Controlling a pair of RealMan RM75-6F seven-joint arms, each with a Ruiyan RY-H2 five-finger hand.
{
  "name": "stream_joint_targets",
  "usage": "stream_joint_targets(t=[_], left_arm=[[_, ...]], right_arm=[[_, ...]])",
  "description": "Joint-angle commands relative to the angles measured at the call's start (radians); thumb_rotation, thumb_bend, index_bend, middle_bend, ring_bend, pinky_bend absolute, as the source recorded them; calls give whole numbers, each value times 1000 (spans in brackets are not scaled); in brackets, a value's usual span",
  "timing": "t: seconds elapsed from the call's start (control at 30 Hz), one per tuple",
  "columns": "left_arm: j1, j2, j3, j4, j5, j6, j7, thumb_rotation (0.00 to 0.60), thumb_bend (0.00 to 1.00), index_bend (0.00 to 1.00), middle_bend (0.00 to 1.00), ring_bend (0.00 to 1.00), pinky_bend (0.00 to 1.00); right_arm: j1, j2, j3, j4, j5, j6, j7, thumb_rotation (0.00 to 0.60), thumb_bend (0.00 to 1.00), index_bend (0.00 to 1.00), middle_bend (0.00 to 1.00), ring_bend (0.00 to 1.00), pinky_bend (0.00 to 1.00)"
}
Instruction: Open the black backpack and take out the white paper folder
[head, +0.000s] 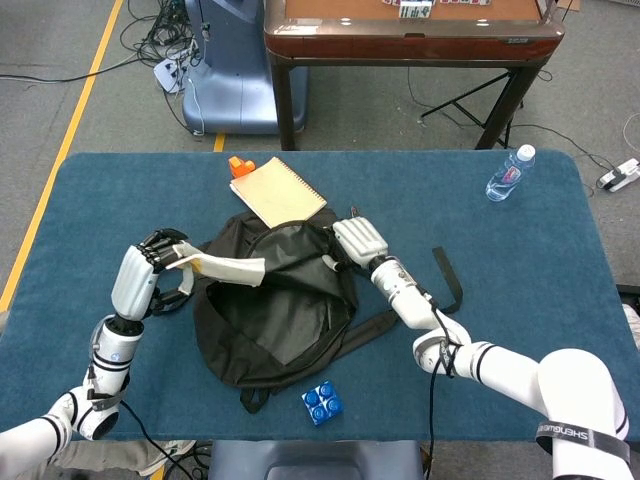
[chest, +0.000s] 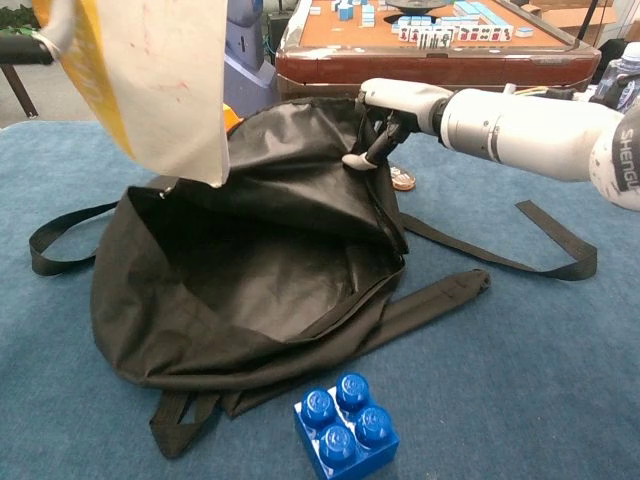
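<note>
The backpack is plain black, straps included, on a deep teal-blue worktop. The paper folder is white with a yellow band along one edge and faint reddish smudges. Both hands, left and right, are white with black fingers. At 5 o'clock of the backpack sits a bright blue studded block; at 12 o'clock, a tan notebook and a small orange object.
</note>
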Motion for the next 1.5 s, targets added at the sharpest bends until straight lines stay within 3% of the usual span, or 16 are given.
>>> stream_joint_targets(t=[0.03, 0.43, 0.8, 1.1, 1.27, 1.5], left_arm=[[13, 22, -24, -22, -11, 20, 10, 600, 642, 774, 674, 555, 348], [33, 43, -62, 22, -65, -19, 45, 600, 642, 773, 674, 556, 348], [-26, -19, -85, 182, -122, -162, 93, 600, 642, 771, 674, 557, 348], [-39, -112, 10, 293, -94, -280, 163, 600, 641, 756, 674, 557, 348], [-26, -116, 63, 274, -55, -290, 195, 600, 640, 751, 674, 556, 348], [-6, -22, 133, 73, -34, -367, 307, 600, 629, 681, 648, 546, 348]], right_arm=[[-6, 17, -22, -39, -35, -9, 14, 600, 316, 585, 421, 313, 321], [-37, 166, -114, -286, -171, -37, 36, 600, 222, 4, 197, 123, 233], [-76, 302, -151, -499, -287, 34, 70, 600, 206, 0, 161, 102, 220], [-104, 389, -163, -585, -327, 83, 108, 600, 206, 0, 161, 101, 220], [-120, 428, -161, -596, -344, 118, 124, 600, 206, 0, 163, 101, 220], [-143, 464, -152, -565, -310, 147, 111, 600, 206, 0, 170, 101, 220]])
